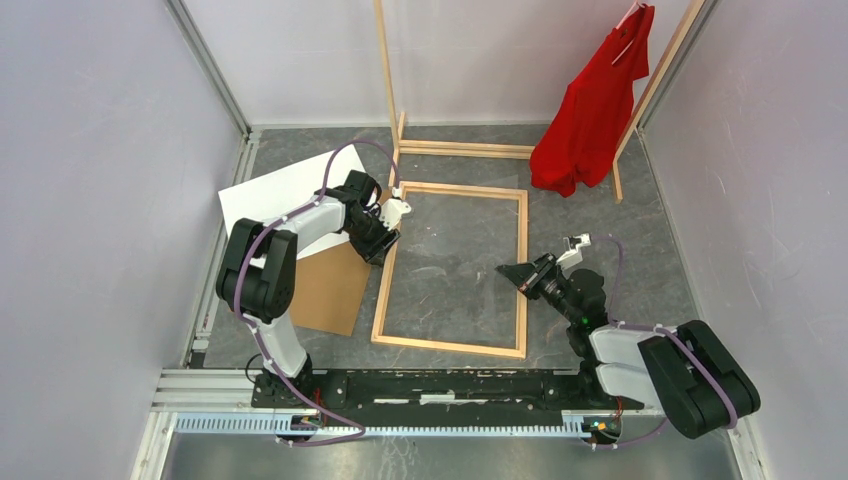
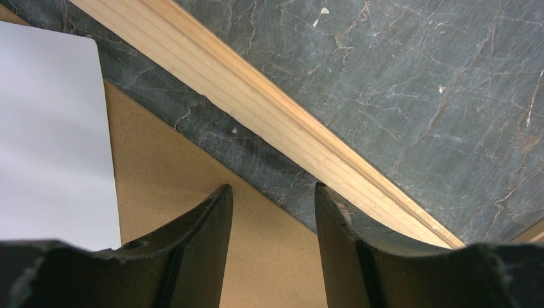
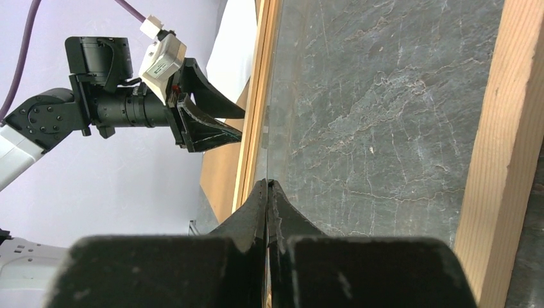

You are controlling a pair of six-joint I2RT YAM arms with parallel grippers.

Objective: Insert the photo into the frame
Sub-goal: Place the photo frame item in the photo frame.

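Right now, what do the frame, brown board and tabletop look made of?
Frame: light bare wood, matte; straight grain lines run along the rail.
Board: brown, flat and matte with no grain; cardboard or hardboard, can't tell which.
Tabletop: dark grey with pale veins, stone-like; may only be a printed surface.

Dark grey, marble-veined table surface (image 1: 600, 220) all the way across, flecked with white scuffs. Pale walls (image 1: 90, 150) box it in on three sides, with aluminium posts (image 1: 215, 70) in the corners. Well beyond the right gripper (image 1: 508, 272), a red shirt (image 1: 595, 110) hangs from a tall wooden clothes rack (image 1: 388, 70) at the back wall. The light is soft and even.
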